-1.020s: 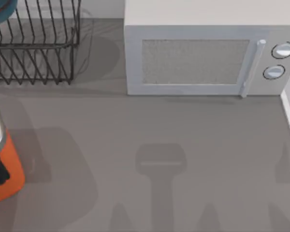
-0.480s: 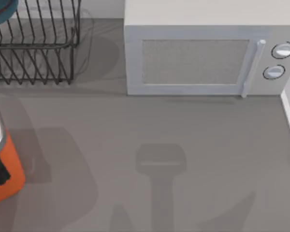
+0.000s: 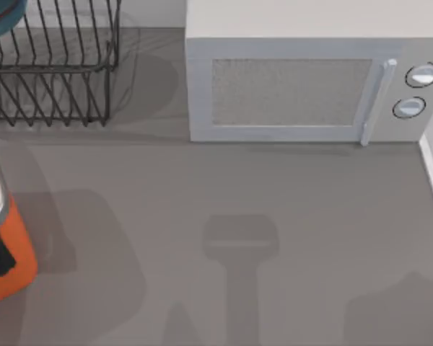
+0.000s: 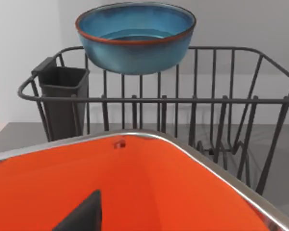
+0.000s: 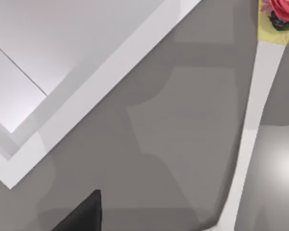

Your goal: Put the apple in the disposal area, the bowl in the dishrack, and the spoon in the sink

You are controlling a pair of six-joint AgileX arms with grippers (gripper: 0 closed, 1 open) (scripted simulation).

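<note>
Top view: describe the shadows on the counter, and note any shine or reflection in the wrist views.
Top view: soft grey shadows lie on the table, one T-shaped near the middle, a broad one beside the disposal area, another under the dishrack. Left wrist view: the bowl is glossy and the disposal area's metal rim catches light. Right wrist view: a bright glare patch sits on the table beyond the white edge.

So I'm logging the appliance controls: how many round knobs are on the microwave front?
2. Both sit on the microwave panel right of its handle: the upper knob and the lower knob just below it.
</note>
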